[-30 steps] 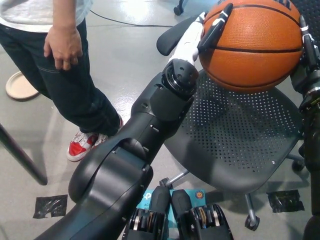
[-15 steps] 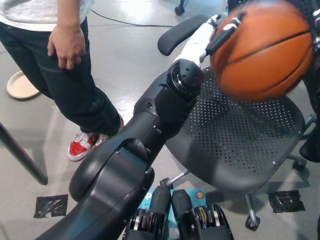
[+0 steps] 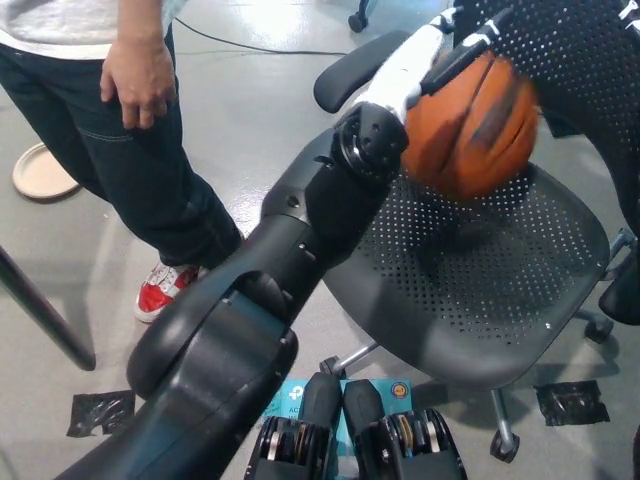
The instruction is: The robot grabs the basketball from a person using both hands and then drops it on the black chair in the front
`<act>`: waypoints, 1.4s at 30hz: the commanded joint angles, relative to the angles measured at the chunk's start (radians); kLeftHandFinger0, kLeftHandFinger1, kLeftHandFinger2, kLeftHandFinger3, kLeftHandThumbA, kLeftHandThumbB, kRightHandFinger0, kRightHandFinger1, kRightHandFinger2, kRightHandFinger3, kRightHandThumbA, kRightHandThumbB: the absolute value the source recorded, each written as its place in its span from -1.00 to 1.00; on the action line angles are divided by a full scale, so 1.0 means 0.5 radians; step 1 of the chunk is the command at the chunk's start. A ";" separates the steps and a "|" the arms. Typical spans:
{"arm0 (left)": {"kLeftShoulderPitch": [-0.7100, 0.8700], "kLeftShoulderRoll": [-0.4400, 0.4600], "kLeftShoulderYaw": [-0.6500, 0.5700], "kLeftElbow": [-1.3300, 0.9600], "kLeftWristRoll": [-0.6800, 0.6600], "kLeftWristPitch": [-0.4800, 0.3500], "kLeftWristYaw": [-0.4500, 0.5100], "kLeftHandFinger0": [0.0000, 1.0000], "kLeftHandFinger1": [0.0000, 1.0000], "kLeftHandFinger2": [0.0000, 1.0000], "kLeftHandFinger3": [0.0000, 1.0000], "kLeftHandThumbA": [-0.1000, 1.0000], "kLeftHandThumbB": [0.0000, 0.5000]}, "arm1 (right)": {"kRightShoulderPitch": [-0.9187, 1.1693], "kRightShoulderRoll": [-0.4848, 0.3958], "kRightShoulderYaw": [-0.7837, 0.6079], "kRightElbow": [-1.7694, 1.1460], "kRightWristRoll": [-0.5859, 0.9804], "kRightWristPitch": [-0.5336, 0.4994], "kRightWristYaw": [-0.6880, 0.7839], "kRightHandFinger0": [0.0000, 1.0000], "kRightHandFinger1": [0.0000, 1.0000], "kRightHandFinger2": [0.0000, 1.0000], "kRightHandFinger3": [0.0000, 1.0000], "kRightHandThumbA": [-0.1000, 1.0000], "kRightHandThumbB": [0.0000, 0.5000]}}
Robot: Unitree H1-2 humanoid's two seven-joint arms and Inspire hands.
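One orange, black-seamed rubber basketball (image 3: 468, 125), blurred in my head view, sits just above the perforated seat of the black mesh office chair (image 3: 480, 290); whether it touches the seat I cannot tell. My white left hand (image 3: 425, 60) is at the ball's upper left side, and its fingers (image 3: 470, 50), dark at the tips, reach over the top of the ball. They lie against or just beside its surface, but the blur hides whether they grip it, so I cannot tell if that hand is grasping or released. My left forearm runs from the lower left up to that hand, dark and bulky, ending in a round black wrist joint beside the ball.

My black right hand is not something I can pick out: the upper right corner, on the far side of the ball from my left fingers, is filled by the chair's dotted backrest.

Well apart from my left fingers, toward the upper left, a person in dark jeans and a grey shirt (image 3: 110, 130) stands on the grey floor (image 3: 250, 110), one hand (image 3: 140, 80) hanging at the thigh and a red and white sneaker (image 3: 165, 290) planted below. Near the person, at the left edge, a round beige disc (image 3: 40, 172) lies on the floor.
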 commanded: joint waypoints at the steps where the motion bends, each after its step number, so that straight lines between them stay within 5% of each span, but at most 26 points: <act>1: -0.099 0.062 0.001 -0.061 0.028 -0.089 -0.012 1.00 1.00 1.00 1.00 1.00 0.17 | -0.134 -0.037 -0.005 -0.138 -0.036 -0.101 0.001 1.00 1.00 1.00 1.00 1.00 0.32; 9: 0.003 0.181 0.025 -0.262 -0.002 -0.091 -0.093 1.00 1.00 1.00 1.00 1.00 0.20 | -0.072 -0.049 0.041 -0.444 -0.052 -0.034 0.049 1.00 1.00 1.00 1.00 1.00 0.25; 17: 0.367 0.358 0.055 -1.035 -0.041 0.008 -0.310 1.00 1.00 1.00 1.00 1.00 0.00 | 0.082 -0.047 0.055 -0.936 -0.034 0.153 0.054 1.00 1.00 1.00 1.00 1.00 0.33; 19: 0.535 0.410 0.079 -1.390 -0.098 0.112 -0.405 1.00 1.00 1.00 1.00 1.00 0.14 | 0.166 -0.064 0.074 -1.102 -0.004 0.197 0.106 1.00 1.00 1.00 1.00 1.00 0.18; 21: 0.725 0.463 0.104 -1.759 -0.163 0.115 -0.462 1.00 1.00 1.00 1.00 1.00 0.07 | 0.260 -0.067 0.099 -1.296 0.004 0.220 0.137 1.00 1.00 1.00 1.00 1.00 0.04; 29: 1.510 0.572 0.187 -3.076 -0.442 0.191 -0.506 1.00 1.00 1.00 1.00 1.00 0.11 | 0.875 0.033 0.329 -1.957 -0.102 0.157 0.235 1.00 1.00 1.00 1.00 1.00 0.01; 31: 1.760 0.613 0.230 -3.350 -0.570 0.192 -0.492 1.00 1.00 1.00 1.00 1.00 0.08 | 1.053 0.049 0.427 -1.987 -0.130 -0.017 0.329 1.00 1.00 1.00 1.00 1.00 -0.13; 35: 2.117 0.674 0.295 -3.589 -0.622 0.029 -0.428 1.00 1.00 1.00 1.00 1.00 -0.03 | 1.285 0.115 0.611 -2.058 -0.313 -0.192 0.361 1.00 1.00 1.00 1.00 1.00 0.13; 42: 2.522 0.717 0.442 -3.251 -0.465 -0.384 -0.314 1.00 1.00 1.00 1.00 1.00 -0.01 | 1.537 0.204 0.788 -1.658 -0.430 -0.439 0.338 1.00 1.00 1.00 1.00 1.00 0.01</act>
